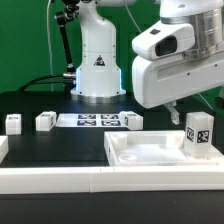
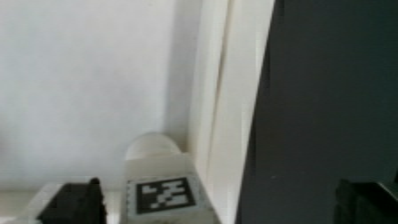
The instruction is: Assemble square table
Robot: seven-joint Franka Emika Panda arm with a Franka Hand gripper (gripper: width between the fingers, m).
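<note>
The square table's white tray-like top lies at the exterior view's lower right. One white leg with a black-and-white tag stands upright on it, close to the rim. My gripper hangs above the top, with its fingers to either side of that leg in the exterior view. In the wrist view my gripper is open with nothing in it. The tagged leg shows below, nearer one dark finger than the other. The top's rim runs beside the leg, with black table beyond.
Three loose white legs lie on the black table behind the top. The marker board lies between them. The robot base rises at the back. A long white rail runs along the front.
</note>
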